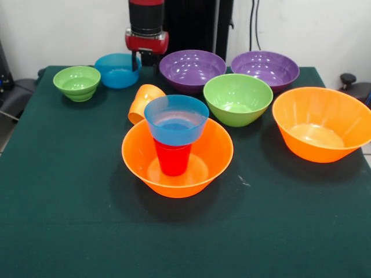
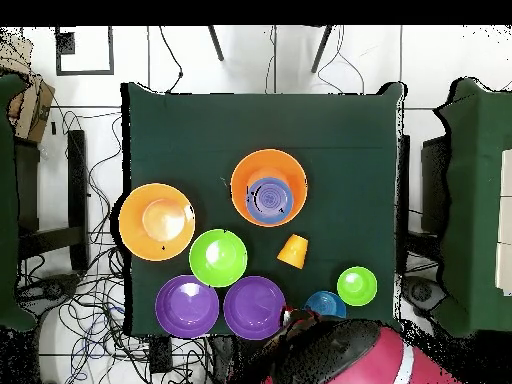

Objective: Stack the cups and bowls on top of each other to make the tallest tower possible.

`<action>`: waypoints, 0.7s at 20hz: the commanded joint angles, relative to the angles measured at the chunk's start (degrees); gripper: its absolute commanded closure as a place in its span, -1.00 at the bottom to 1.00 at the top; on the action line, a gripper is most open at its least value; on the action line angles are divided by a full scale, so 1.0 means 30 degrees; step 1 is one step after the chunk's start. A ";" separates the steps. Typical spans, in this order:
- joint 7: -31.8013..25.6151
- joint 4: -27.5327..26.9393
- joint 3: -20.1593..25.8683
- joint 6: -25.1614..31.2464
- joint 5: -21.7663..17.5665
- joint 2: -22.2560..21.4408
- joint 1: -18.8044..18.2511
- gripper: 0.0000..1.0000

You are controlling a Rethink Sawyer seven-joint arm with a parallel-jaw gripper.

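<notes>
The tower stands mid-table. Its base is a large orange bowl (image 1: 134,152) (image 2: 240,180). A red cup (image 1: 173,159) stands in it mouth up, and a small blue bowl (image 1: 176,120) (image 2: 268,196) sits upright on the cup. The orange cup (image 1: 142,102) (image 2: 293,250) lies on its side just behind the tower. My gripper (image 1: 145,63) (image 2: 298,318) hangs open and empty at the far side, between another small blue bowl (image 1: 117,70) (image 2: 325,303) and a purple bowl (image 1: 192,69) (image 2: 254,306).
A second purple bowl (image 1: 265,69) (image 2: 187,305), a medium green bowl (image 1: 237,98) (image 2: 218,257), a second large orange bowl (image 1: 322,123) (image 2: 157,221) and a small green bowl (image 1: 77,82) (image 2: 357,285) stand singly on the green cloth.
</notes>
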 commanded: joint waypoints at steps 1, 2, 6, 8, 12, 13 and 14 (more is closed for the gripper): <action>0.1663 -0.2060 0.1325 -0.0802 0.0364 0.0358 0.0265 -1.00; 0.1667 -0.2073 0.1091 -0.0938 0.0458 0.0402 0.0462 -1.00; 0.1617 -0.1940 0.0701 -0.1191 0.0490 0.0124 0.0861 1.00; 0.1625 -0.1721 0.1204 -0.0462 0.0296 -0.0230 0.0481 1.00; 0.1629 -0.1656 0.1414 -0.0046 0.0325 -0.0478 0.0347 1.00; 0.1654 -0.1723 0.1284 -0.0204 0.0379 -0.0327 0.0452 1.00; 0.1647 -0.1702 0.1322 -0.0165 0.0361 -0.0382 0.0428 1.00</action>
